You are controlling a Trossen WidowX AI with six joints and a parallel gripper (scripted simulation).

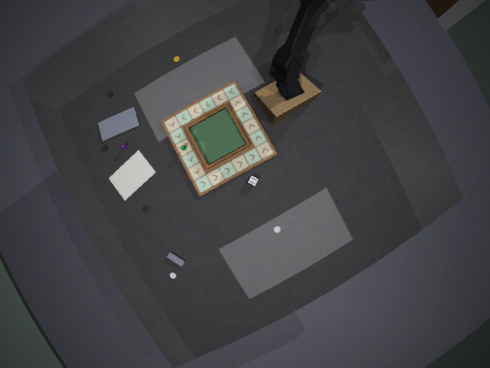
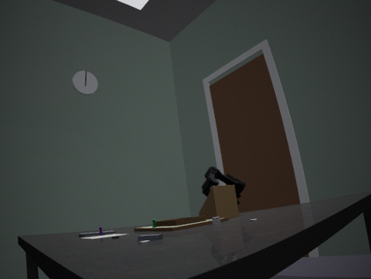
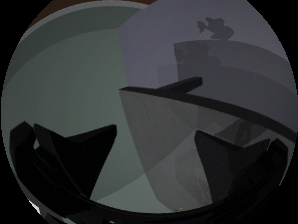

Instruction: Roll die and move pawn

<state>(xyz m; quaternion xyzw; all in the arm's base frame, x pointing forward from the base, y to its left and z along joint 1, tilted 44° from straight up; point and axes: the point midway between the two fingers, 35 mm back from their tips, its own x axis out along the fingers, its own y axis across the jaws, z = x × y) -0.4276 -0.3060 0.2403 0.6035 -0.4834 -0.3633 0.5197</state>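
A white die (image 1: 253,180) (image 2: 216,220) lies on the table just outside the board's lower right side in the top view; its top pips are too small to read. The board (image 1: 227,170) has a ring of arrowed squares around the green-floored tray (image 1: 217,136), which is empty. A green pawn (image 1: 183,147) (image 2: 154,224) stands on the left side's third square from the upper-left corner; arrows there point toward the lower-left corner. My gripper (image 3: 156,132) is open with nothing between its fingers, away from die and pawn. Its fingertips are not distinct in the top and exterior views.
A wooden block (image 1: 280,106) (image 2: 226,201) stands beside the board, by the arm. Left of the board are a purple pawn (image 1: 124,146) (image 2: 101,230), a white card (image 1: 132,175) and a blue-grey slab (image 1: 118,123). A small grey block (image 1: 175,259) and several discs lie farther out.
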